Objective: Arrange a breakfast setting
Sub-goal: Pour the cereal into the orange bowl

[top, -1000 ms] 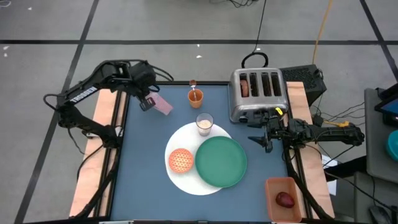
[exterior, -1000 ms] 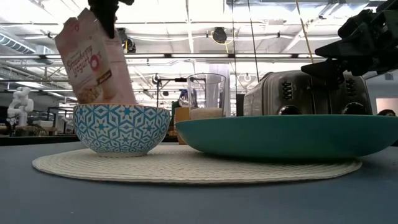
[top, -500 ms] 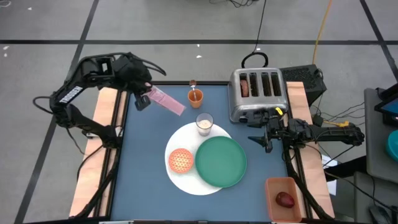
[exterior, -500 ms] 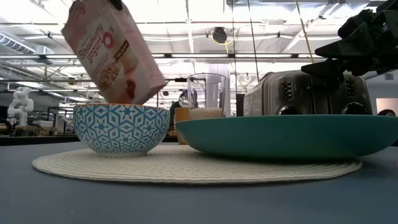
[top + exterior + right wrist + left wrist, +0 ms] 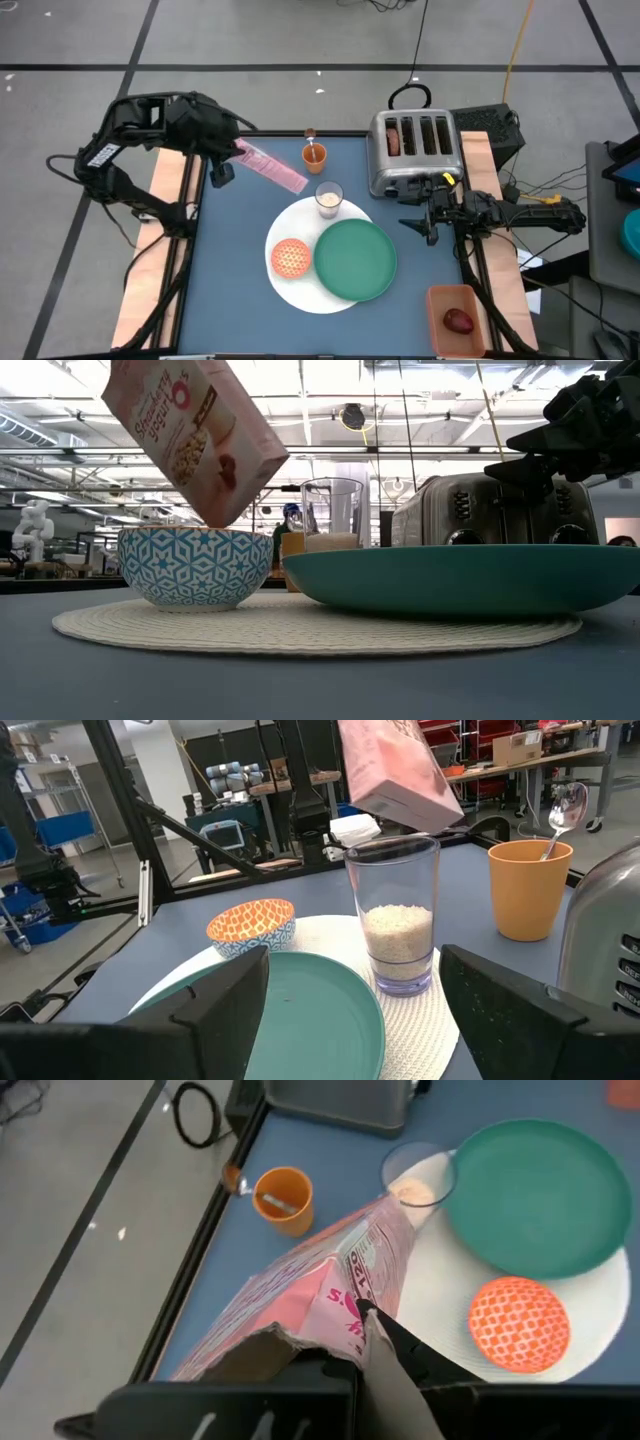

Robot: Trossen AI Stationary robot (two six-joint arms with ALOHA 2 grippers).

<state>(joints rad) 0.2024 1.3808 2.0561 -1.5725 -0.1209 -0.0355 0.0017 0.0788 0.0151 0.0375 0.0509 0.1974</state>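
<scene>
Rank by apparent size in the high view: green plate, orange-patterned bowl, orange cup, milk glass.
1. green plate, clearly largest.
2. orange-patterned bowl.
3. milk glass and orange cup: they look about alike from above, so I won't rank them.

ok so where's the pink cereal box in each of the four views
High view: pink cereal box tilted at upper left, in the left pincer, left of the orange cup.
Low view: upper left, tilted above the patterned bowl.
Left wrist view: centre, running up from the pincer.
Right wrist view: top centre, above the milk glass.
Shared landmark: the milk glass, near the box in every view.
</scene>
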